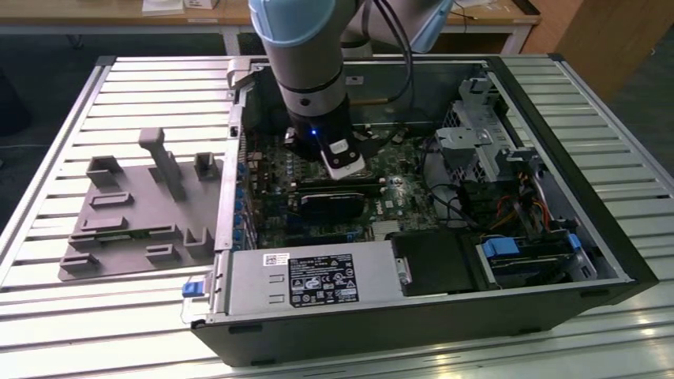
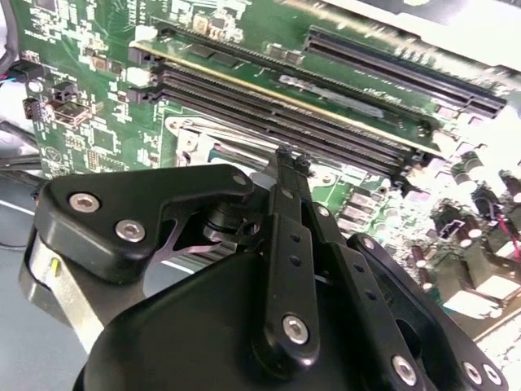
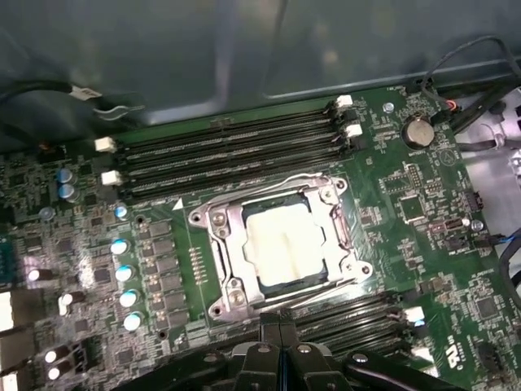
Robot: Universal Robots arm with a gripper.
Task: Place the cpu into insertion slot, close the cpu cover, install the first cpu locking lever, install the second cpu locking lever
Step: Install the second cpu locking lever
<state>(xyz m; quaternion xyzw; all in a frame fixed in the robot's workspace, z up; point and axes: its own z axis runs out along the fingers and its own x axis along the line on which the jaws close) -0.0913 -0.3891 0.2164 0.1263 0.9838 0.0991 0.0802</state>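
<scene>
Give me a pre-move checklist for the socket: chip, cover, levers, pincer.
1. cpu lying in the insertion slot: ok.
2. cpu cover down flat around the chip: ok.
3. locking lever wire runs along the cover's edge; hooked under its catch: cannot tell.
4. pincer empty, fingers together, nothing between them: ok.
5. Pincer tip beside the socket, over the memory slots; touching the board or apart: cannot tell.

A white label and a black one are showing on the power supply [image 1: 305, 278], their print too small for reading.
</scene>
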